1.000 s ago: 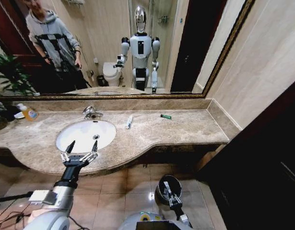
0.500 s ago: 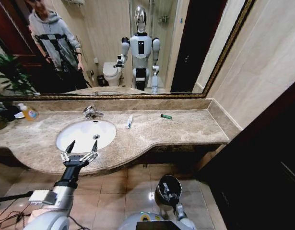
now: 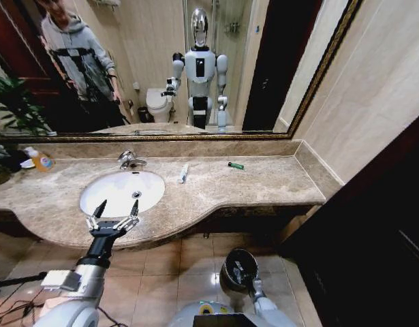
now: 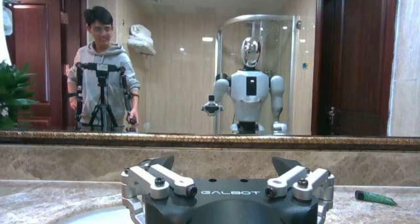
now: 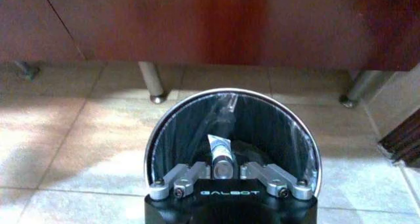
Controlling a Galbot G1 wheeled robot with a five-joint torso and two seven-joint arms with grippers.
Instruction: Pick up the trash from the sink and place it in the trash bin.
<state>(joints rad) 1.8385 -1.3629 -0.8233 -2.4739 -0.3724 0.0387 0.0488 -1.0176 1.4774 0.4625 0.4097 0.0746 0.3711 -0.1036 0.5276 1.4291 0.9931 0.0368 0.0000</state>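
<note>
Trash remains on the tabletop [image 3: 264,178]: a white-and-blue stick [image 3: 184,172] just beside the sink [image 3: 122,191] and a small green piece [image 3: 235,165] farther to my right. My right tool [image 5: 223,171] hangs low over the trash bin [image 5: 288,130] on the floor, fingers pinched on a white tube [image 5: 220,154]. My left tool [image 3: 114,216] hovers at the sink's near edge, fingers spread wide and empty.

Bathroom: marble vanity sink [image 3: 122,193], wall mirror [image 3: 161,68], reflected toilet [image 3: 157,104], shower.
</note>
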